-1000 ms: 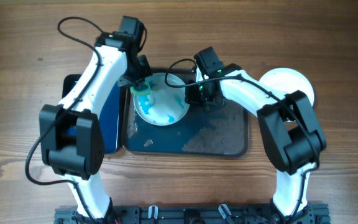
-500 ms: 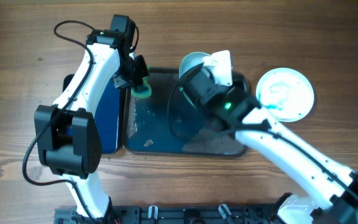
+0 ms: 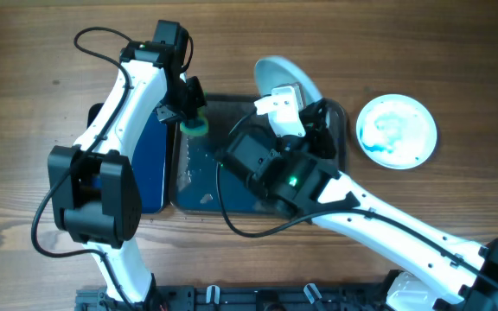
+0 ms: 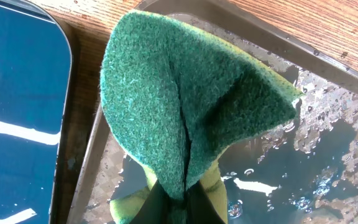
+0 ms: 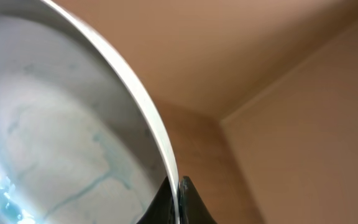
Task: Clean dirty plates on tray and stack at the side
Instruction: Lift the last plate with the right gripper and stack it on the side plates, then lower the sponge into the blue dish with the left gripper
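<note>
The tray (image 3: 195, 177) lies centre. My right gripper (image 5: 178, 194) is clamped on the rim of a tilted plate (image 3: 275, 71) over the tray's far edge; the side plate (image 3: 396, 130) lies to its right. My left gripper (image 3: 193, 119) pinches the sponge (image 4: 185, 106).

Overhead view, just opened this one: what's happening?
The right claw holds a white plate by its rim, tilted over the tray's far edge; faint blue streaks show on it. The left claw grips a folded green sponge above the tray's wet left corner. A second plate, smeared blue, sits on the table to the right.
</note>
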